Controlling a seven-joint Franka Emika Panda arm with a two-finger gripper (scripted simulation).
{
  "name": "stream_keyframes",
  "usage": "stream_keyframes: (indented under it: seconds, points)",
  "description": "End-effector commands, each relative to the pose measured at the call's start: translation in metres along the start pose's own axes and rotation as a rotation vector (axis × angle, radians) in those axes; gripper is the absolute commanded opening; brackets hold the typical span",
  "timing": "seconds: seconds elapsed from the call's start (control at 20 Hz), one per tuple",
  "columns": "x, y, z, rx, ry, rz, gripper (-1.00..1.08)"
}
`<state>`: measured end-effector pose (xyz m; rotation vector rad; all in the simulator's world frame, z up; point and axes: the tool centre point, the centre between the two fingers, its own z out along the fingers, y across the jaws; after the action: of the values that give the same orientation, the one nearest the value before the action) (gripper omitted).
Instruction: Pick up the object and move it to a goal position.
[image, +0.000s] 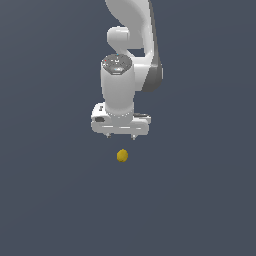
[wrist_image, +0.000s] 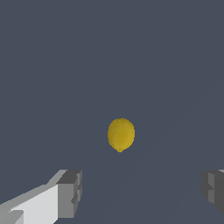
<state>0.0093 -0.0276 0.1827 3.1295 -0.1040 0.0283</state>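
The gripper hangs with its fingers spread wide apart, empty. The yellow lemon lies apart from it on the grey tabletop.

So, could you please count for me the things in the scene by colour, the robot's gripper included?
Yellow: 1, the small lemon, lying free on the floor.
White: 1, the gripper, open, with grey fingertips wide apart and nothing between them.
Total: 2.
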Motion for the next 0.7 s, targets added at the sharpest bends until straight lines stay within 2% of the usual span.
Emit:
stream_keyframes:
  seconds: [0.0, 0.45, 0.65]
  points:
    - [0.0, 0.0, 0.0, 0.0, 0.0, 0.0, 1.0]
    - [0.008, -0.026, -0.013, 0.011, 0.039, -0.016, 1.0]
    - [0.007, -0.026, -0.013, 0.01, 0.039, -0.017, 1.0]
